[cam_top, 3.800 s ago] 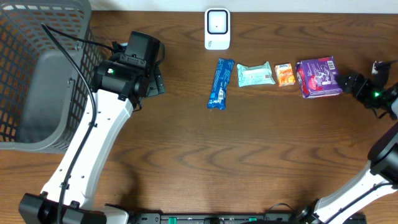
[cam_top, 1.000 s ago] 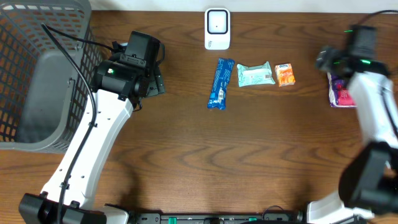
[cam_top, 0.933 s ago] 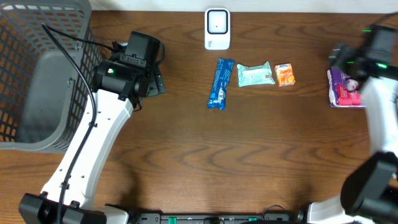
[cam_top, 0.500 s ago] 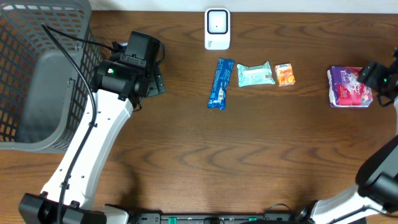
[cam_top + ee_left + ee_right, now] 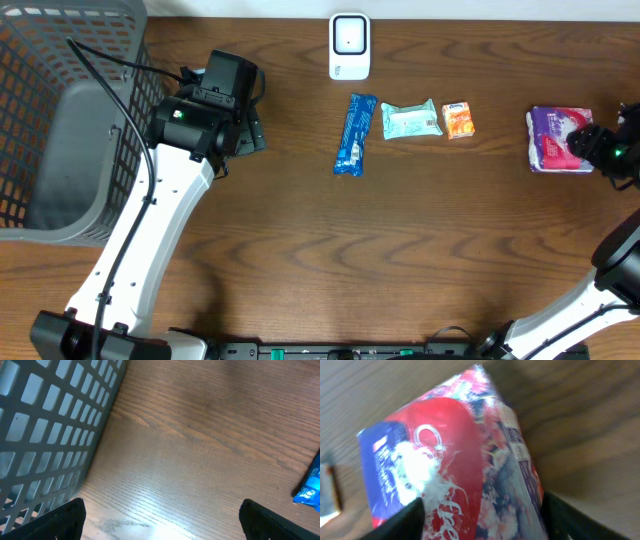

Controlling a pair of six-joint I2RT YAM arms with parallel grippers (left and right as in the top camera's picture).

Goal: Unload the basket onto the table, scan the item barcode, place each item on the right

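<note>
The item is a purple and red soft package lying at the far right of the wooden table. My right gripper reaches it from the right. In the right wrist view the package fills the gap between the jaws of the right gripper, and its face reaches out past the left finger. No barcode shows on the faces I see. The white scanner stands at the back middle. My left gripper hovers open over bare wood near the basket, with nothing between its fingers.
A grey mesh basket fills the left side and shows in the left wrist view as a basket wall. A blue bar, a pale green wipes pack and a small orange box lie in a row below the scanner.
The right arm swung from over the package to its right side, and its jaws narrowed over the package. Since the earliest frame the package has shifted right and turned over. The left arm has not moved.
</note>
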